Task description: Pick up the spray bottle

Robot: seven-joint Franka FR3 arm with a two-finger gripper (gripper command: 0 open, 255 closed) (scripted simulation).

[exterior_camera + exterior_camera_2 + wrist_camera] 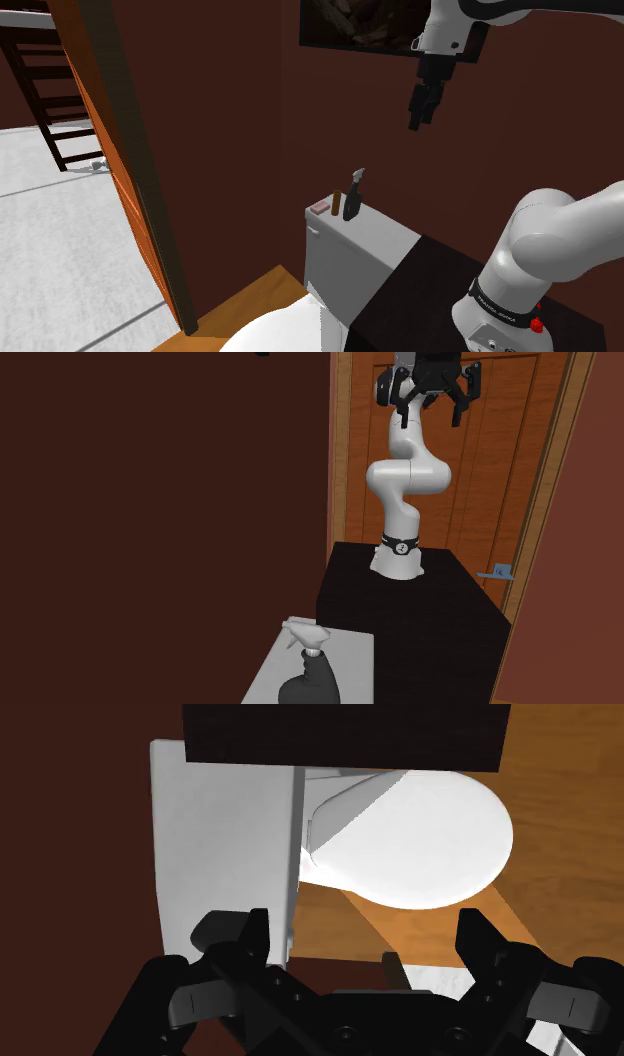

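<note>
A: How far along is the pick?

B: Barely begun, I'd judge. The end effector (420,108) hangs high beside the dark wall, its fingers spread wide with nothing between them. The spray bottle (352,200) stands upright on the toilet tank lid (375,238), at the end farthest from the stand, well below the end effector and untouched.

A: So what's left?

B: The whole descent, closing on the bottle, and the lift.

A: Room to move?

B: There's open air above the lid. But the wall runs along one side, a small brown cylinder (337,203) stands just beside the bottle, and the lid's edge is near, so a nudge might tip it off.
</note>
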